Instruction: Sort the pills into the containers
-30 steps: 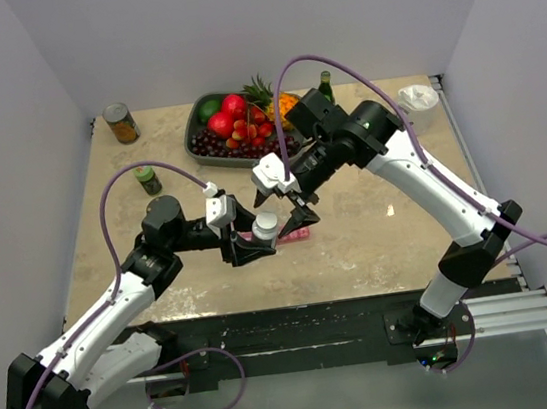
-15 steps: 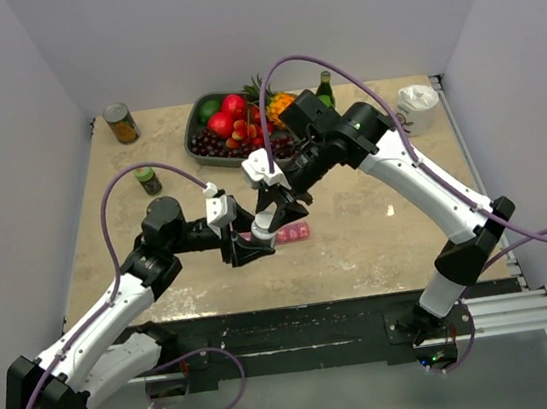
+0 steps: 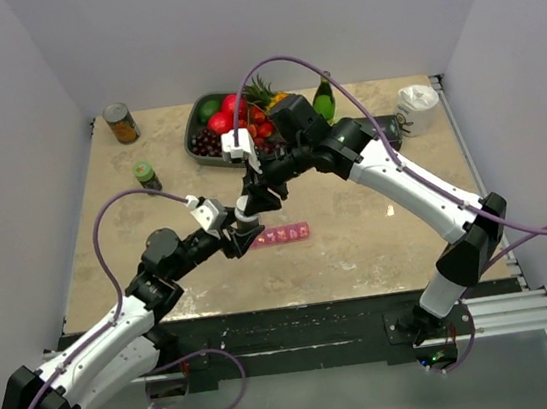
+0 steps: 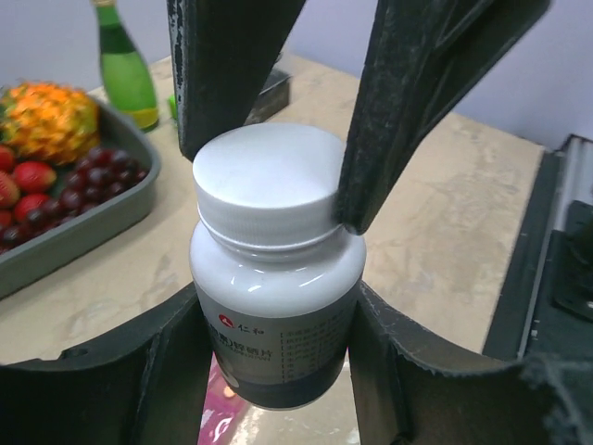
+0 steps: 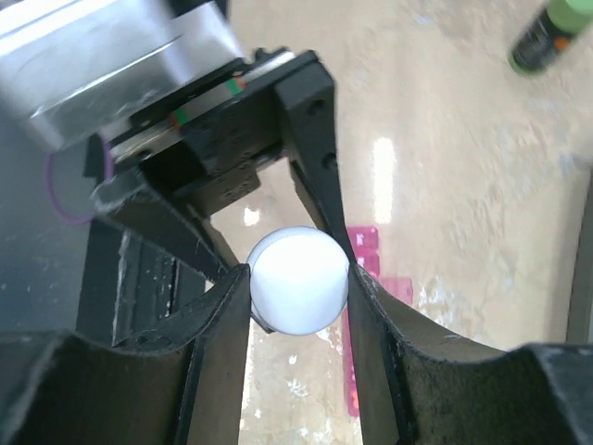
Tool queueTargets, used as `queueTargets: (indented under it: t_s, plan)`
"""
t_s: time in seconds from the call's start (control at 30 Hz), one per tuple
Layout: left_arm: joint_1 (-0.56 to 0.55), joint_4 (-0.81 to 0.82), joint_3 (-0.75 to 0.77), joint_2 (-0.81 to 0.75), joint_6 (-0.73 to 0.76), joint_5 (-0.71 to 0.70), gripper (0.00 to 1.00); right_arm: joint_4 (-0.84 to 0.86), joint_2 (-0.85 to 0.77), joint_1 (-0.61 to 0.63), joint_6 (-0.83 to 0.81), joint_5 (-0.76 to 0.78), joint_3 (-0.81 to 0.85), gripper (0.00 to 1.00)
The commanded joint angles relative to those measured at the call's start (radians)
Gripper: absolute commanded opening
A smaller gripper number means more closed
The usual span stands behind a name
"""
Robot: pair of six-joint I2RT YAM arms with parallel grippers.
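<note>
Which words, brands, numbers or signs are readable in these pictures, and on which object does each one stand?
"仁和", beside a red logo, on the label of the white bottle.
Other print on that label: partly hidden, too blurred to read.
Labels of the can and the green glass bottle: too small to read.
Marks on the pink pill organiser: too small to read.

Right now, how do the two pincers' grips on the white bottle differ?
On the white bottle, the left pincer grips the body, the right pincer the cap. The left pincer is on the near side, the right pincer on the far side. Both are shut on it.
</note>
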Motion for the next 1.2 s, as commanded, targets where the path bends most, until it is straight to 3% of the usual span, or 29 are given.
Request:
queueTargets:
  t_s: [0.0, 0.03, 0.07, 0.17, 0.2, 0.3, 0.4, 0.5, 0.6, 0.63, 0.73, 0.83, 0.97, 1.17]
  plan:
    - [-0.027, 0.245, 0.073, 0.036, 0.083, -0.187, 0.00, 0.021, 0.049, 0.007, 0.202, 0.217, -0.078, 0.35]
    - [-0.025, 0.250, 0.062, 0.042, 0.079, -0.186, 0.00, 0.022, 0.051, 0.007, 0.205, 0.196, -0.080, 0.38]
    - [-0.023, 0.251, 0.044, 0.043, 0.073, -0.187, 0.00, 0.022, 0.051, 0.005, 0.202, 0.181, -0.077, 0.48]
    - [-0.019, 0.212, 0.033, 0.037, 0.067, -0.166, 0.00, -0.019, 0.040, -0.002, 0.152, 0.115, -0.026, 0.65]
    - [-0.014, 0.198, 0.033, 0.036, 0.062, -0.152, 0.00, -0.031, 0.034, -0.019, 0.139, 0.090, -0.008, 0.76]
    - [0.010, 0.146, 0.036, 0.021, 0.042, -0.071, 0.00, -0.074, 0.011, -0.093, 0.093, -0.017, 0.078, 0.91]
    - [0.024, 0.071, 0.051, -0.002, 0.041, 0.009, 0.00, -0.105, -0.023, -0.168, 0.034, -0.095, 0.140, 0.99]
    - [0.032, -0.002, 0.073, -0.019, 0.036, 0.113, 0.00, -0.183, -0.053, -0.179, -0.112, -0.157, 0.166, 0.99]
    - [0.041, -0.046, 0.105, -0.012, 0.028, 0.265, 0.00, -0.377, -0.087, -0.179, -0.394, -0.250, 0.157, 0.99]
    - [0.046, -0.054, 0.114, -0.006, 0.025, 0.365, 0.00, -0.430, -0.096, -0.179, -0.592, -0.278, 0.141, 0.99]
    - [0.047, -0.080, 0.166, 0.043, 0.011, 0.544, 0.00, -0.567, -0.113, -0.150, -0.830, -0.321, 0.129, 0.99]
    - [0.049, -0.088, 0.200, 0.106, 0.001, 0.662, 0.00, -0.567, -0.107, -0.069, -0.827, -0.280, 0.120, 0.98]
    - [0.047, -0.086, 0.222, 0.145, -0.001, 0.698, 0.00, -0.553, -0.077, 0.000, -0.764, -0.271, 0.115, 0.93]
    - [0.047, -0.091, 0.235, 0.160, 0.001, 0.710, 0.00, -0.556, -0.026, 0.019, -0.691, -0.240, 0.140, 0.69]
